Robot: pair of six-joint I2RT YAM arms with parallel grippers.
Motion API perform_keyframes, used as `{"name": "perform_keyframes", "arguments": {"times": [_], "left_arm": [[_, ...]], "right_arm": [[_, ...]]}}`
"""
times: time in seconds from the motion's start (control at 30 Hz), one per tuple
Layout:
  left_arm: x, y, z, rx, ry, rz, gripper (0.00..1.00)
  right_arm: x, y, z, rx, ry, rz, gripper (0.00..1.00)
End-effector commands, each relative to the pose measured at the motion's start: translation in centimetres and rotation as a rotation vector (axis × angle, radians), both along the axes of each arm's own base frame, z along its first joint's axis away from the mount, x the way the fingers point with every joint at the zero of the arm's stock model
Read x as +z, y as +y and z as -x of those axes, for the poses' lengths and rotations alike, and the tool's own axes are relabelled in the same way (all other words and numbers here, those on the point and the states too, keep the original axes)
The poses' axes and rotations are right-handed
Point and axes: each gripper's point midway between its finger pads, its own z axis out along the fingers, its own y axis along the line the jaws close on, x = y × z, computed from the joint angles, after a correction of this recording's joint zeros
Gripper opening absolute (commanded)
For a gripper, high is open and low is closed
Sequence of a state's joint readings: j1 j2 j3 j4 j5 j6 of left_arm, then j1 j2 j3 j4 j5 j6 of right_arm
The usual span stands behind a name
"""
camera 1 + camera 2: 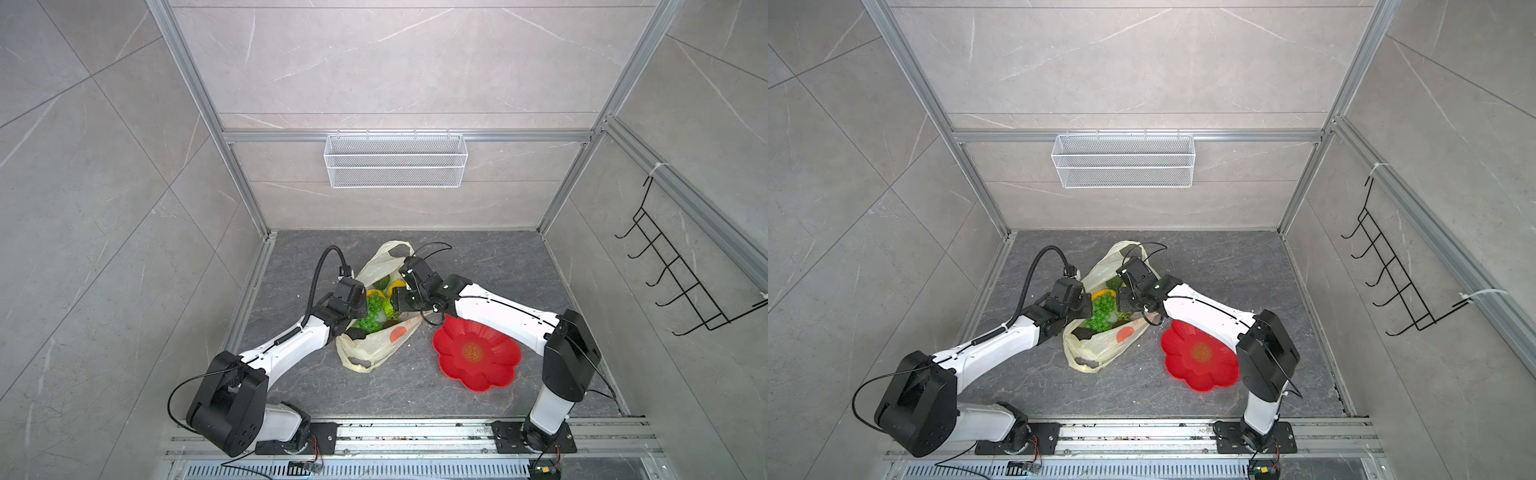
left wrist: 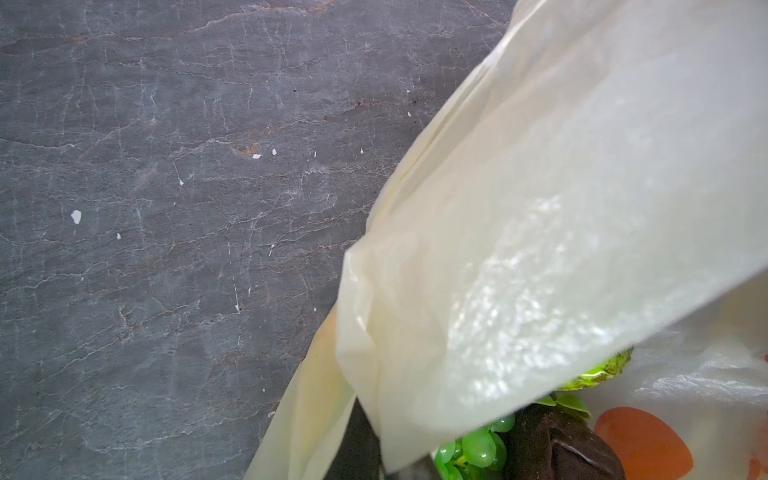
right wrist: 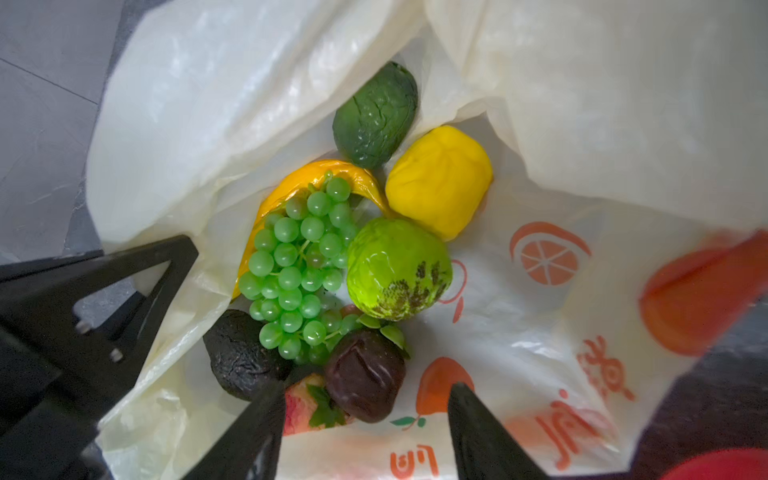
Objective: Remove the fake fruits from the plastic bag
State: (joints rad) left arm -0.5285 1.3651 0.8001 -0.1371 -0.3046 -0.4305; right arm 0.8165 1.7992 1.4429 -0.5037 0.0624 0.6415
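The plastic bag (image 1: 374, 349) (image 1: 1100, 345) lies on the dark floor with its mouth spread open between both arms. Inside lie fake fruits: a green grape bunch (image 3: 299, 266) (image 1: 372, 311), a banana (image 3: 291, 183), a yellow citrus (image 3: 440, 178), a light bumpy green fruit (image 3: 395, 266), a dark green one (image 3: 374, 116), two dark brown pieces (image 3: 365, 374), and a strawberry (image 3: 307, 407). My left gripper (image 1: 347, 316) is shut on the bag's left rim; bag film (image 2: 540, 208) drapes over its jaws. My right gripper (image 3: 369, 388) (image 1: 397, 307) hangs open over the fruits, holding nothing.
A red flower-shaped plate (image 1: 476, 353) (image 1: 1200, 353) sits right of the bag, partly under the right arm. A white wire basket (image 1: 395, 160) hangs on the back wall and a black hook rack (image 1: 681, 270) on the right wall. Aluminium frame posts edge the floor.
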Motion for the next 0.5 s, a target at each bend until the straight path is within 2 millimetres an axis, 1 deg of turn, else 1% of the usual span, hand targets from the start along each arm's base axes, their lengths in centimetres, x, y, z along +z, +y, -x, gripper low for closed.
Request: {"name": "perform_keyframes", "arguments": {"times": [0.0,0.23,0.37,0.47], "left_arm": [[1.6,-0.3,-0.6,-0.001,-0.075,0.037,0.00],[1.4,-1.0,-0.4,-0.012,-0.068,0.088,0.01],[1.3,-1.0,-0.3,-0.011,-0.065,0.093,0.01],[1.4,-0.8,-0.2,-0.007,-0.072,0.089,0.01]], "right_arm": [[-0.5,1.1,-0.4,-0.085,0.023,-0.038,0.66],[-3.0,2.4,-1.1,-0.192,0.103,-0.074,0.68],[-4.4,3.2,-1.6,-0.234,0.134,-0.096,0.70],[-5.4,3.2,-2.2,-0.273,0.146,-0.070,0.70]]}}
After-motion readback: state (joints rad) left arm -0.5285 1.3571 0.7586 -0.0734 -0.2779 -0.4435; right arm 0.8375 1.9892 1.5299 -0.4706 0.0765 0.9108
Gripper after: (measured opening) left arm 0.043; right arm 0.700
